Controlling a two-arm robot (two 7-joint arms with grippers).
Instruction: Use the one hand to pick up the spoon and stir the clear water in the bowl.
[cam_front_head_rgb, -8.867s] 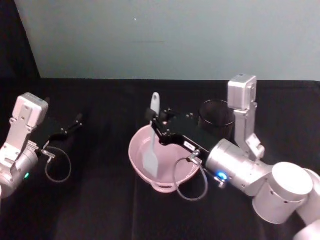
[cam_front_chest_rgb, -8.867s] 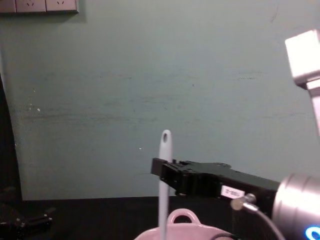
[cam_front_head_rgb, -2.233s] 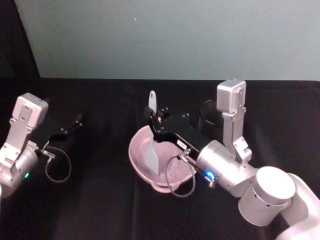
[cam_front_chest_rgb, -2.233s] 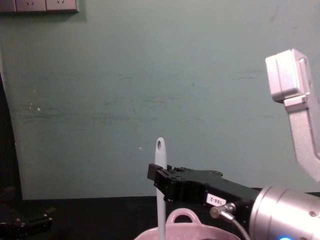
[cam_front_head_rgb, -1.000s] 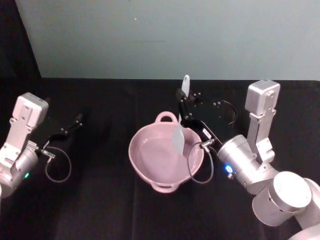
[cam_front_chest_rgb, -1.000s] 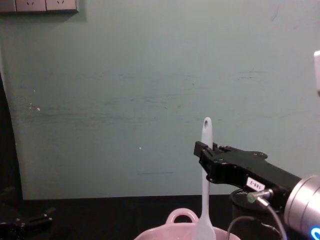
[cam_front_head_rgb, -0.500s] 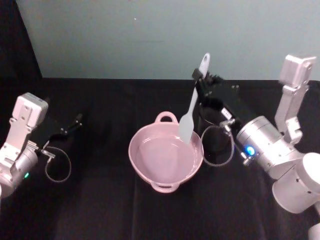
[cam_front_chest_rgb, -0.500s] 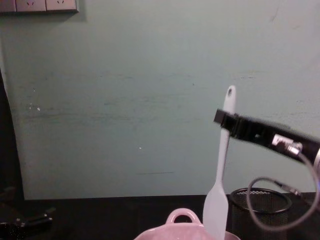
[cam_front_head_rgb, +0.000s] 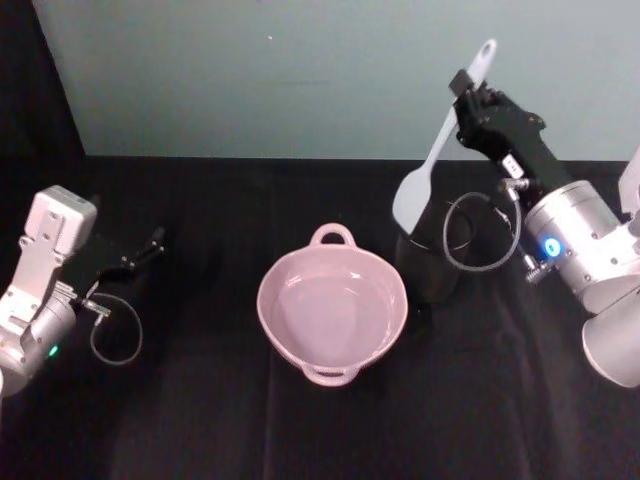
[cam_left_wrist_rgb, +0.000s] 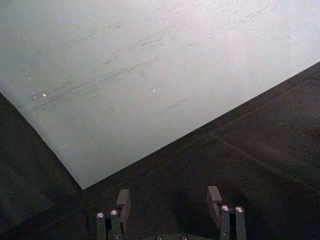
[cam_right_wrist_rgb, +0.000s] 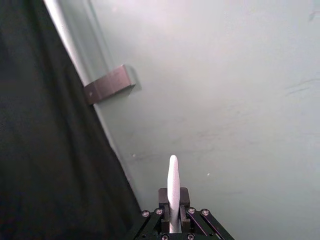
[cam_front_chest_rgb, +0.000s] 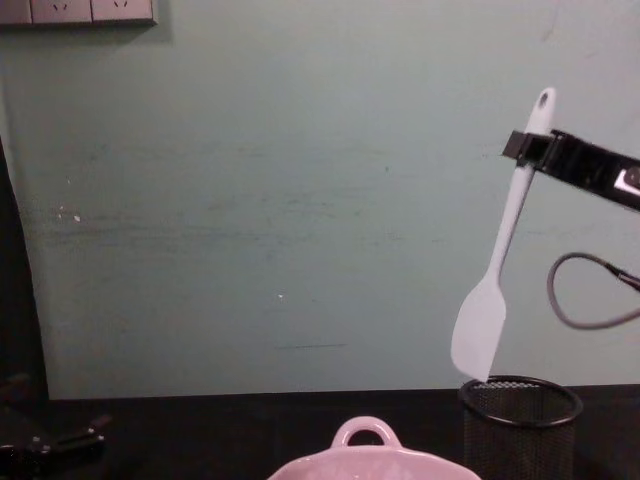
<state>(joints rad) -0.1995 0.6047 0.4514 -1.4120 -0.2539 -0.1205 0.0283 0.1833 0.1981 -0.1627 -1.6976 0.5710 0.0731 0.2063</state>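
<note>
**Bench:** Where is the spoon?

**Op:** In the right claw (cam_front_head_rgb: 466, 88), which is clamped on the handle just below the oval hole. The spoon (cam_front_chest_rgb: 504, 235) hangs tilted, blade down, high over the right side of the surface (cam_front_head_rgb: 200, 400). My chest view puts the blade tip just above the rim of the black wire-mesh cup (cam_front_chest_rgb: 520, 425), not touching. The head view gives me no such gap; there the blade overlaps the cup.

**Bench:** The bowl?

**Op:** The pale pink bowl (cam_front_head_rgb: 275, 300) stands on the black surface just left of the cup; whether they touch I cannot tell. Its loop handle points toward the wall. The head view looks into it: the inside is glossy, with a faint line round the wall that may be the water's edge, though I can't be sure. The chest view gives its rim and loop handle at the bottom edge. What the cup holds I cannot tell.

**Bench:** The other arm?

**Op:** The left claw (cam_front_head_rgb: 150, 245) is parked low at the far left. Its wrist view shows the fingers (cam_left_wrist_rgb: 123, 201) spread wide over bare surface.

**Bench:** Any writing?

**Op:** There is a white label (cam_front_chest_rgb: 630, 181) on the right claw, too small to read. Wall sockets (cam_front_chest_rgb: 78, 10) sit at top left in the chest view.
</note>
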